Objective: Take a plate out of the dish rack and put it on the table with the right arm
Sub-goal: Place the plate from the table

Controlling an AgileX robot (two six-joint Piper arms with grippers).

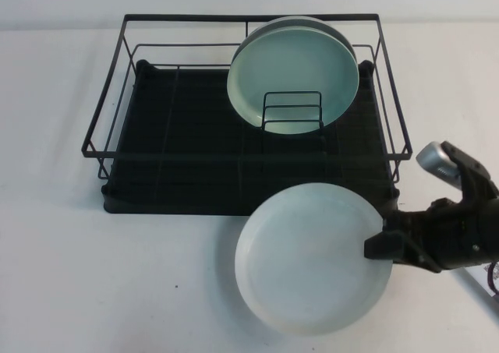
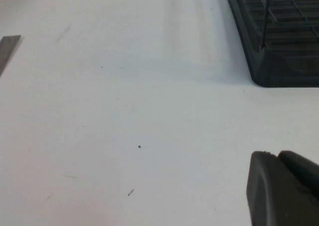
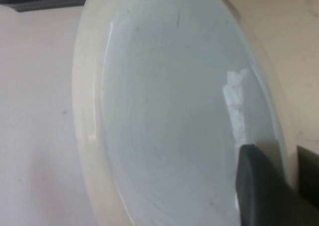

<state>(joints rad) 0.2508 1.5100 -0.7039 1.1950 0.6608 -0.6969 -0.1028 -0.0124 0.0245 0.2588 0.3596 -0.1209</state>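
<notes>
The round white plate point(image 1: 312, 259) is out of the dish rack point(image 1: 179, 158), over the table point(image 1: 117, 275) just in front of the rack's right half. Its far rim overlaps the drip tray's front edge in the high view. It is held clear of the table. My right gripper point(image 1: 378, 242) is shut on the plate's right rim. In the right wrist view the plate point(image 3: 169, 111) fills the picture, with one finger point(image 3: 254, 181) inside the rim and one outside. My left gripper point(image 2: 276, 158) is shut and empty over bare table near the rack's corner point(image 2: 279, 61).
Two pale green plates point(image 1: 293, 72) stand on edge at the rack's back right, behind the small wire divider point(image 1: 292, 111). The rack's left half holds nothing. A grey strip point(image 2: 7, 49) lies on the table in the left wrist view.
</notes>
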